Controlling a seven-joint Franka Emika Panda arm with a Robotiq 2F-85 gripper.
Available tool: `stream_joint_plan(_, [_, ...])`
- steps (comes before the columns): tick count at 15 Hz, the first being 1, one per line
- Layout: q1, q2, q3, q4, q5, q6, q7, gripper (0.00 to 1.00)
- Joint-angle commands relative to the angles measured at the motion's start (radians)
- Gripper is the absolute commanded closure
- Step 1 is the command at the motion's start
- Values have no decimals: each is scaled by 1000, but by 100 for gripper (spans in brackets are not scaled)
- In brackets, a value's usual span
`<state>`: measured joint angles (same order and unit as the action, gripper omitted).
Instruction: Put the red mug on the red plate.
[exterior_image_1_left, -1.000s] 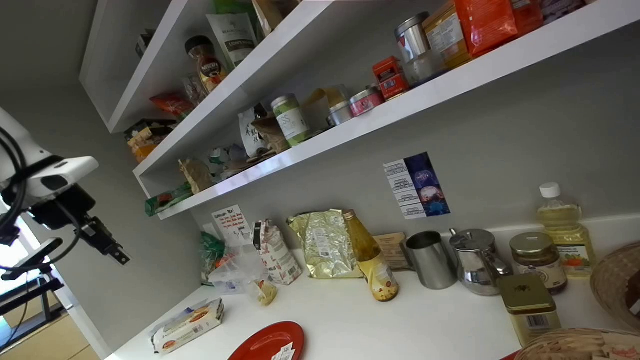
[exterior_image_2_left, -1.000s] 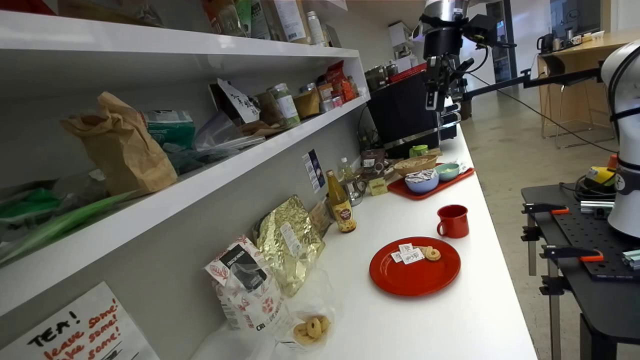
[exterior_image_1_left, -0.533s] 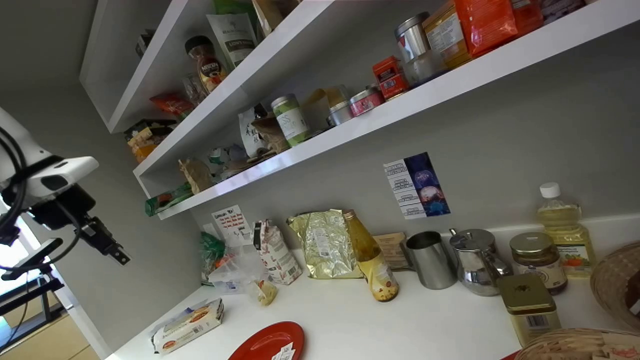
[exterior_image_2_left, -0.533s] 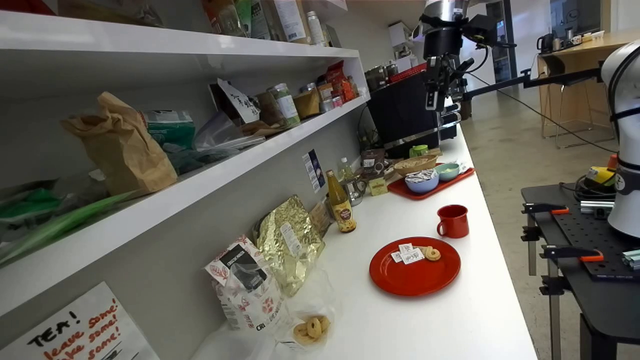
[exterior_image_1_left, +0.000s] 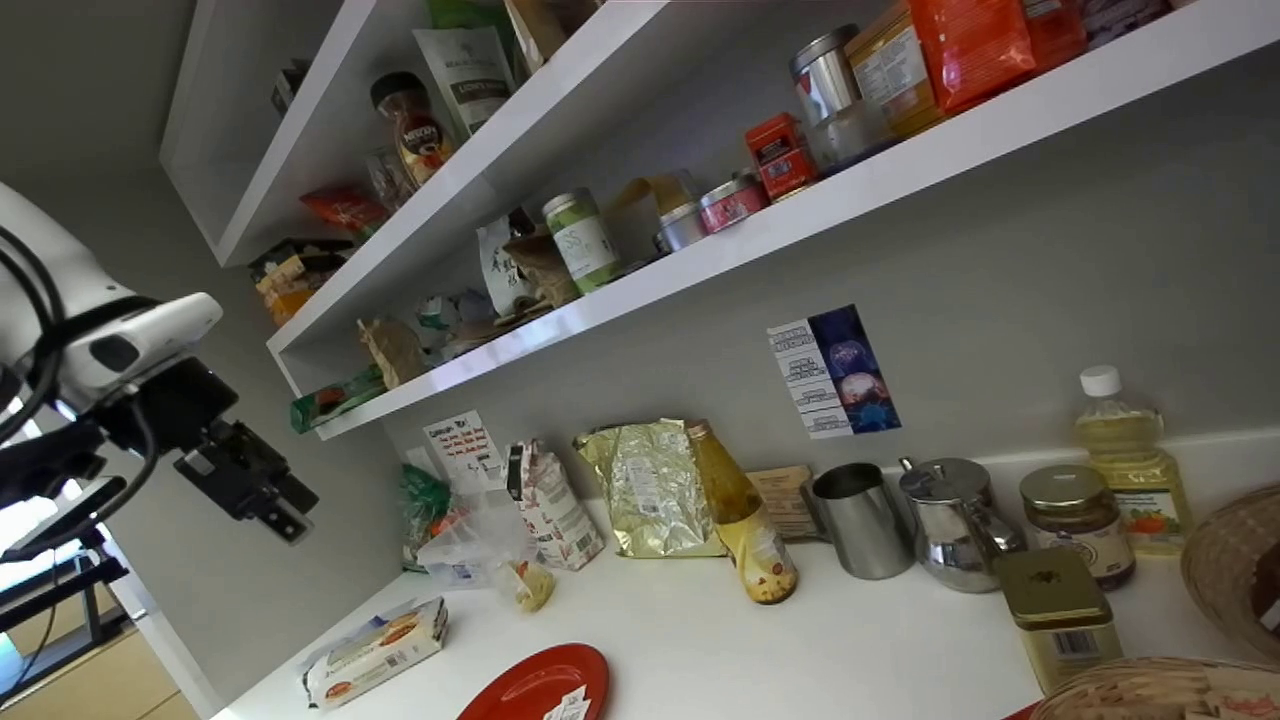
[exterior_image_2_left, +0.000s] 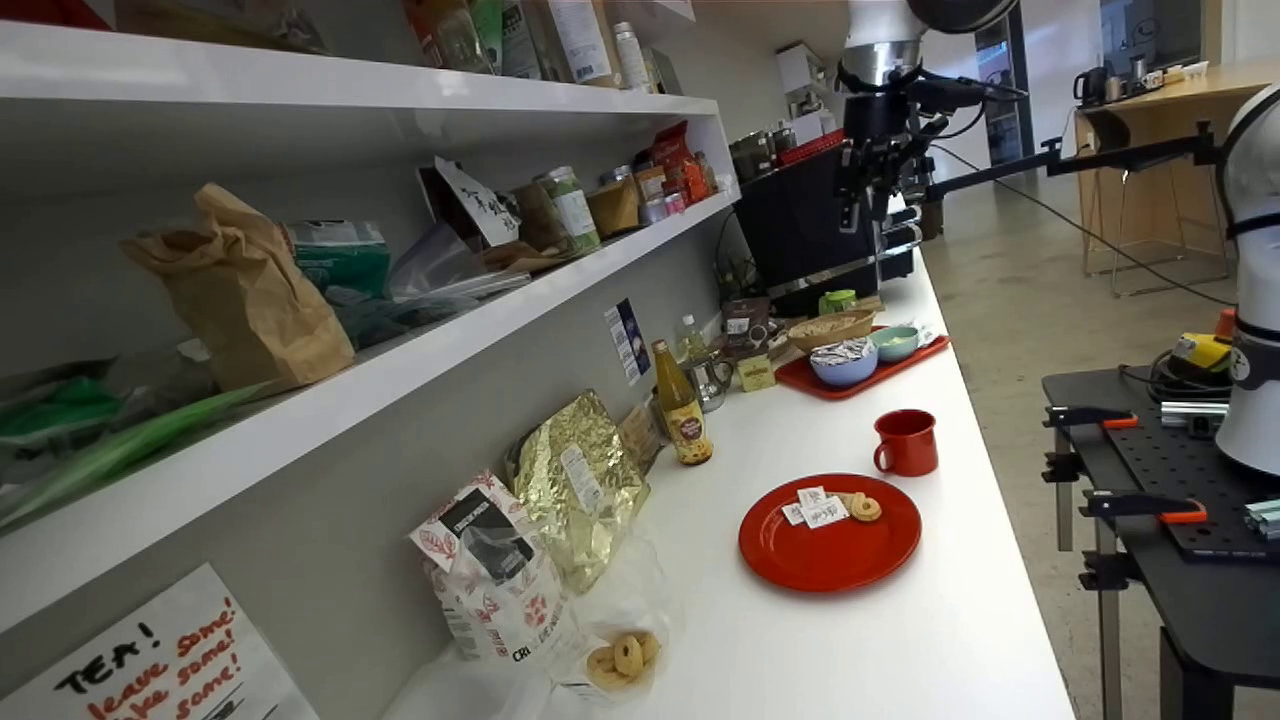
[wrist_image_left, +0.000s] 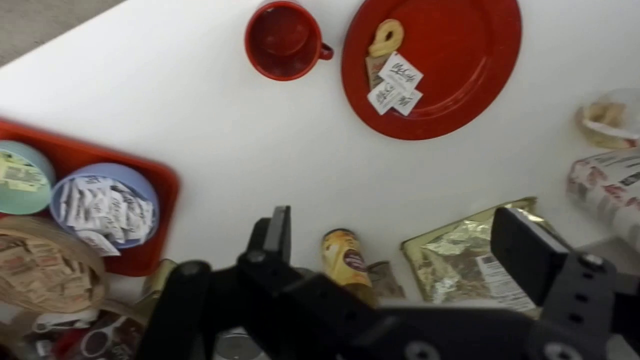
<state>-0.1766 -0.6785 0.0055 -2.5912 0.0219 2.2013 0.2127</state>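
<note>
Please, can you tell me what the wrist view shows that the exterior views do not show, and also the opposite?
Only the wrist view: the inner bottom of the red mug, and, clearly, the jaws standing wide apart.

Only the exterior views: the white shelves and the handwritten TEA sign; the Nescafé jar appears in an exterior view.

Shared: the red plate with its white packets, the gold foil bag and the yellow bottle; the mug's outside also appears in an exterior view.
</note>
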Motion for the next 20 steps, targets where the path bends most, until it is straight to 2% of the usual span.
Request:
stream_joint_plan(1, [-75,61,4,-23,-71,30,86,0])
stream_joint_plan(5, [-93,115,5,-104,-68,37,153,0])
stream_joint_plan(8, [-86,166,16,-175,-67,91,196,0])
stream_joint_plan(9, [-87,194,22,-201,-73,123,211,0])
stream_joint_plan(10, [-87,261,25,-168,-71,139,223,0])
stream_joint_plan(13, [-110,368,42,-192,-100,315,305,0])
stream_joint_plan(16, [-146,493,49,-174,-185,453,411,0])
stream_joint_plan(20, [-179,627,3,-144,-379,525,542,0])
